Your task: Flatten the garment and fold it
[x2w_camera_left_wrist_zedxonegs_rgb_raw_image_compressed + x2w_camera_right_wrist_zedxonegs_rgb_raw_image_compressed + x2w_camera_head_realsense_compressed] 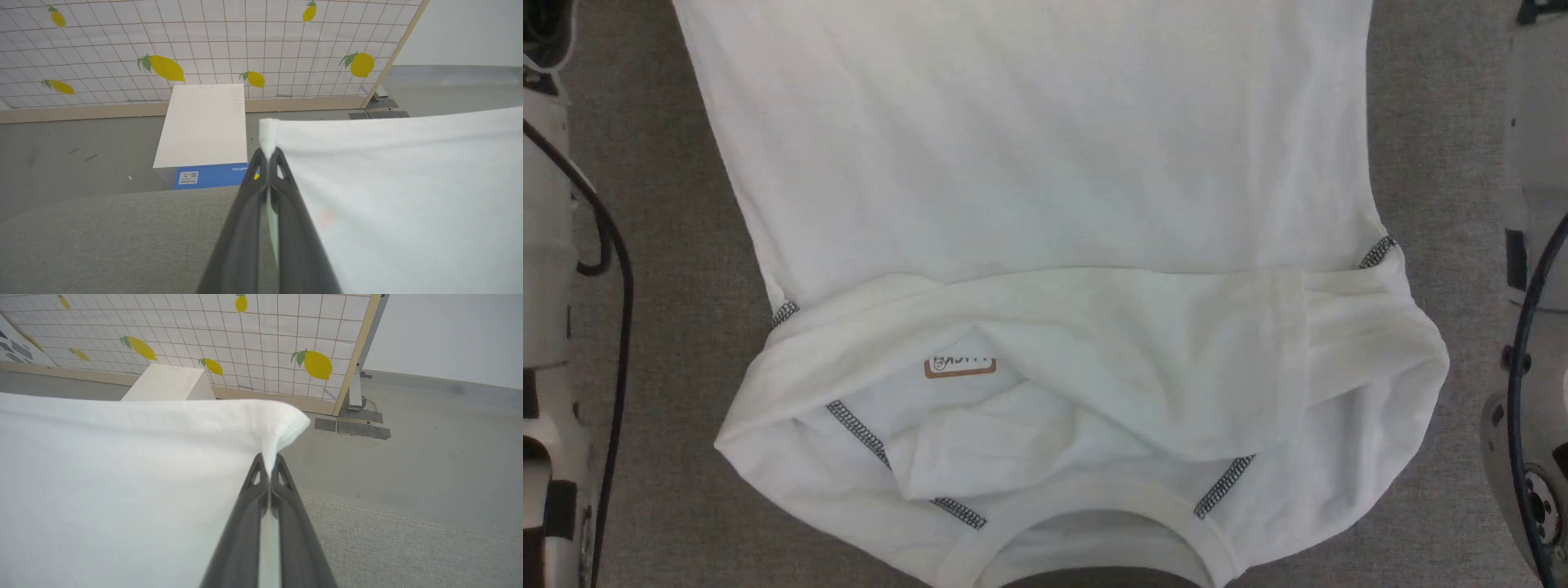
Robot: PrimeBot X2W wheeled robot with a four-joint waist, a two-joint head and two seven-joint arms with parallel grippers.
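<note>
The garment (1045,163) is lying on the grey fabric surface (654,327) with its round collar (1094,500) at the near edge. Its sleeves are folding across just above the tan-bordered label (960,367), and bare grey strips are showing along both of its side edges. Farther out, the left gripper (268,153) is pinching the garment's left corner with its fingers pressed fully together on the cloth, and the right gripper (269,459) is clamping the right corner the same way. Beyond the surface's far edge, open floor (429,457) is running out to a white box (204,122) and the lemon-printed screen (204,41).
</note>
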